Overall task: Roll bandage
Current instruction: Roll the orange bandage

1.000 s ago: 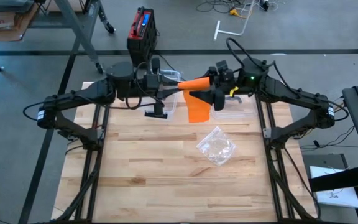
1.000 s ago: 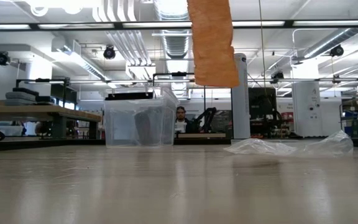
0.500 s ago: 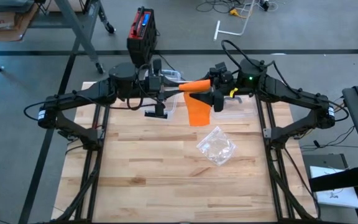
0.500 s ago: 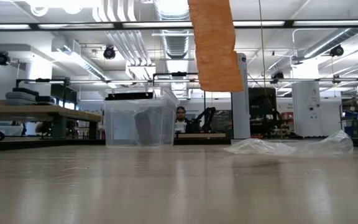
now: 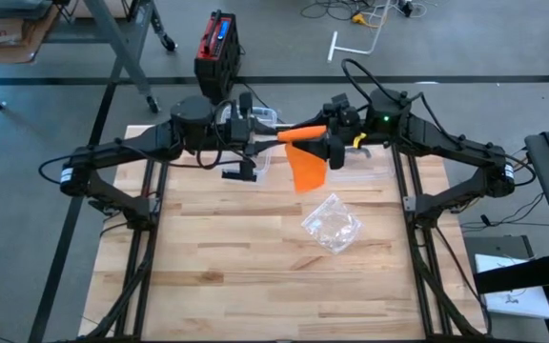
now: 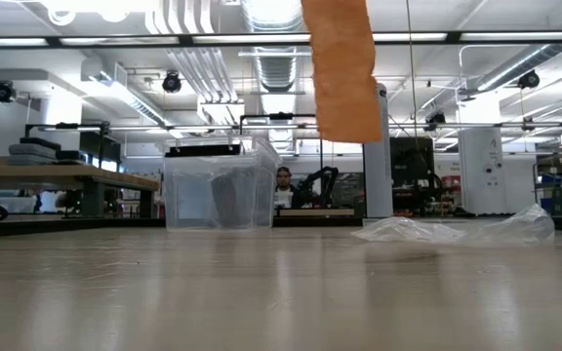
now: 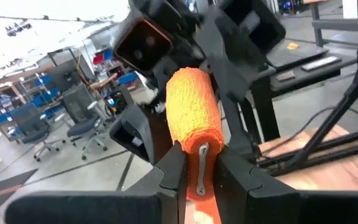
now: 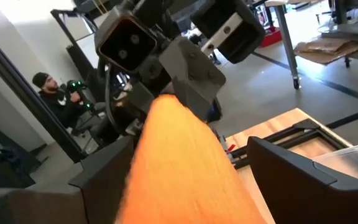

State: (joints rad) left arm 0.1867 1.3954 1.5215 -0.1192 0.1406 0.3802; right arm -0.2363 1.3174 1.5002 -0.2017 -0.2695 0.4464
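The bandage is an orange roll (image 5: 300,131) held level, high above the far half of the table, between my two grippers. A loose tail (image 6: 344,68) hangs from it, and its free end (image 6: 355,134) stays well clear of the tabletop. My left gripper (image 7: 199,167) is shut on the roll's left end. My right gripper (image 8: 191,174) stands wide, one finger on either side of the roll's (image 8: 185,155) right end. My left gripper pinches the near end of the roll (image 7: 194,142) between its two fingers (image 7: 169,171). It comes level from the table's left, along the roll's axis. The roll sticks out level beyond the fingertips, lifted clear, the tail hanging slack below it. My right gripper: whether its fingers (image 8: 291,168) touch the roll cannot be told.
A clear plastic bin (image 6: 220,185) stands at the far side under my left arm. A crumpled clear wrapper (image 5: 332,225) lies right of the table's middle. The near half of the wooden table (image 5: 255,286) is bare. A person (image 8: 53,93) sits in the room beyond.
The hanging tail has swayed a little toward the table's right. The roll and both grippers have stayed where they were.
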